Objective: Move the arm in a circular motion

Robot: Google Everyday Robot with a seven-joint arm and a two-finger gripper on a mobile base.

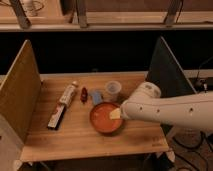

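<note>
The thick white arm [170, 109] reaches in from the right edge, with a rounded joint [146, 93] and small dark dots along its side. Its pale-yellow tip, the gripper [115, 114], is over the right part of an orange bowl [104, 119] near the middle of the wooden table [75, 137].
A clear plastic cup [113, 90], a blue object [96, 97] and a small red object [84, 93] sit behind the bowl. A long box [63, 105] lies to the left. Upright panels stand at the table's left [19, 87] and right [167, 70] sides.
</note>
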